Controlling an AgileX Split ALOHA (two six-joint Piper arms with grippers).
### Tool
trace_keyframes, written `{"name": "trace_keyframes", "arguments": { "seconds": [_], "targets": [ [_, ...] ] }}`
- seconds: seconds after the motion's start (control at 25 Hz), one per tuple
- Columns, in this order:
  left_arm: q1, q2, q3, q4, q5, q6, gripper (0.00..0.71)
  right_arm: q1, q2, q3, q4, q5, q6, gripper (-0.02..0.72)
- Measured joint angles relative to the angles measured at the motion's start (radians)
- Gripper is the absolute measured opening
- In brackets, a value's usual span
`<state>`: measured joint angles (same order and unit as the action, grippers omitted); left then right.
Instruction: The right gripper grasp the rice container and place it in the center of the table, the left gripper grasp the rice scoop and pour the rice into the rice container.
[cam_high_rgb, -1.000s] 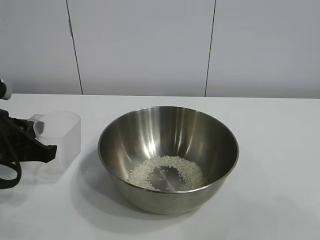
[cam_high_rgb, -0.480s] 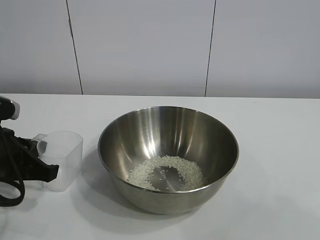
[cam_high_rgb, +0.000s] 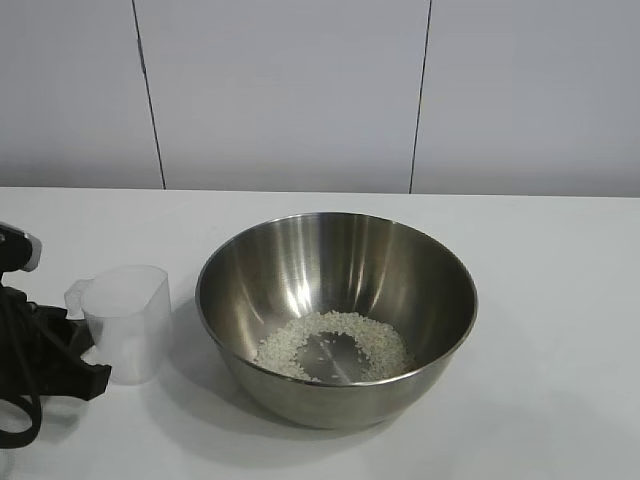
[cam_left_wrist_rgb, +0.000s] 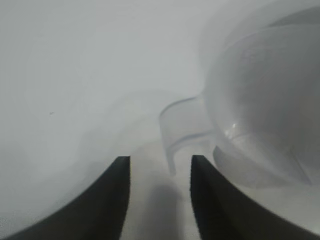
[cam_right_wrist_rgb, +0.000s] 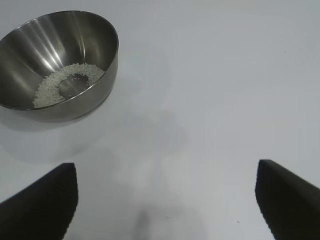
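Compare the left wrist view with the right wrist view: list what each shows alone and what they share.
Left wrist only: the rice scoop, empty and upright, its handle just beyond the left end effector, whose fingers stand apart and clear of it.
Right wrist only: the rice container with the rice ringing its bottom, and the right end effector, wide open and holding nothing.
Both: the white table.

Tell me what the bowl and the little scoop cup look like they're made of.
Rice container: most likely stainless steel with a brushed, shiny finish; streaked reflections run down its inner wall. Rice scoop: looks like translucent plastic, slightly frosted; the table shows faintly through its wall, and its thin moulded side handle fits that reading.
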<state>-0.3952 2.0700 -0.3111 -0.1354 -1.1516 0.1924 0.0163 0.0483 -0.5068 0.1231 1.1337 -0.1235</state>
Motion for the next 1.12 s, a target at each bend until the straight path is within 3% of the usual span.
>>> {"name": "trace_keyframes", "arguments": {
  "seconds": [0.12,0.24,0.48,0.88,1.0,1.12],
  "targets": [
    [0.0,0.0,0.023,0.0,-0.001,-0.008,0.588,0.0,0.0,0.0,0.0,0.0,0.0,0.661],
    [0.0,0.0,0.05,0.007,-0.001,-0.027,0.666,0.0,0.0,0.0,0.0,0.0,0.0,0.661],
    [0.0,-0.044,0.116,0.019,-0.004,-0.045,0.692,0.0,0.0,0.0,0.0,0.0,0.0,0.661],
    [0.0,-0.333,0.169,0.006,0.015,-0.045,0.693,0.0,0.0,0.0,0.0,0.0,0.0,0.661],
    [0.0,-0.439,0.119,-0.032,0.248,-0.019,0.691,0.0,0.0,0.0,0.0,0.0,0.0,0.661],
    [0.001,-0.554,-0.002,-0.084,0.596,0.087,0.691,0.0,0.0,0.0,0.0,0.0,0.0,0.661]
  ]
}}
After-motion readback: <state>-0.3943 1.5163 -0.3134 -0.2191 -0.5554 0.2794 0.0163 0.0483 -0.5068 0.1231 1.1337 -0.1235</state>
